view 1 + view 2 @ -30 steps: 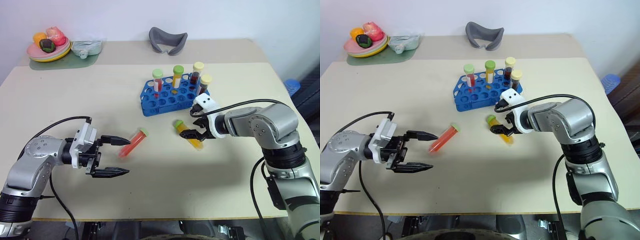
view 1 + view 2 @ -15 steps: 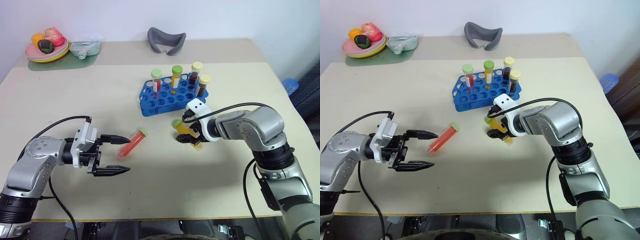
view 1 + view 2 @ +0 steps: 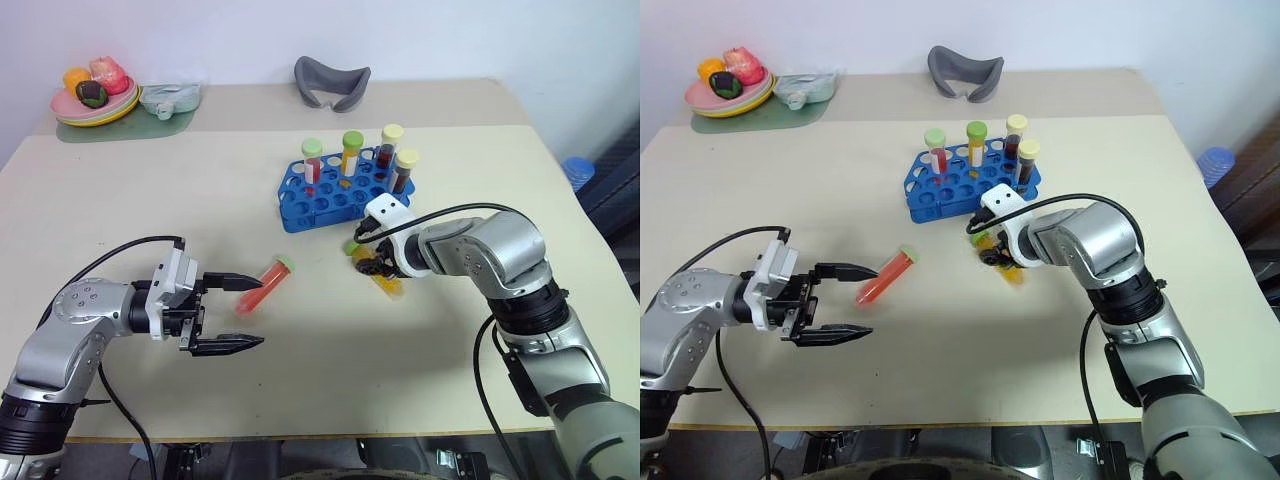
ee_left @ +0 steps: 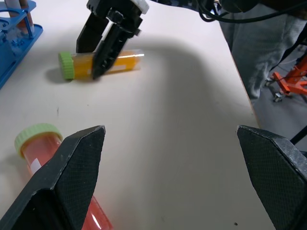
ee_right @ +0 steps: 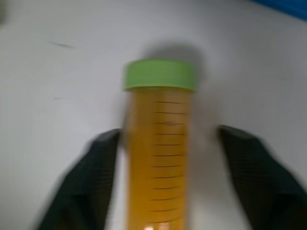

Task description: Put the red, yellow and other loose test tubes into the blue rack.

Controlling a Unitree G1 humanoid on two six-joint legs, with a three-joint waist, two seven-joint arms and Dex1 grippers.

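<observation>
yellow tube (image 3: 379,272): lies flat on table (image 3: 120,200), just in front of blue rack (image 3: 330,195), green cap toward rack. Clear plastic w/ printed scale lines, liquid inside. Judge light, stiff, smooth + round, so likely to roll or slip if pinched off-centre.

right gripper (image 4: 103,40): tilted down over yellow tube, one black finger either side of barrel just behind cap. In right wrist view fingers (image 5: 86,187) stand a bit off the barrel w/ gaps both sides; closing in, not clamped yet as far as I can tell. Tube on table, not lifted.

grip spot (judgement): mid-barrel or just below cap, squarely across the width. Cap rim gives a stop vs. sliding. Modest squeeze enough; too hard could pop it out sideways.

red tube (image 3: 263,286): flat on table, well left of yellow one, light-green cap pointing toward rack. Same build, prob. same handling.

left gripper (image 3: 232,312): wide open, holds nothing, hovers level just beside red tube's bottom end, upper finger near it; contact, can't tell.

blue rack: 4 capped tubes upright in far rows, many free holes in front.

risk (judgement): tube must be turned upright before a hole; a low grip leaves it top-heavy, liquid shifts.
</observation>
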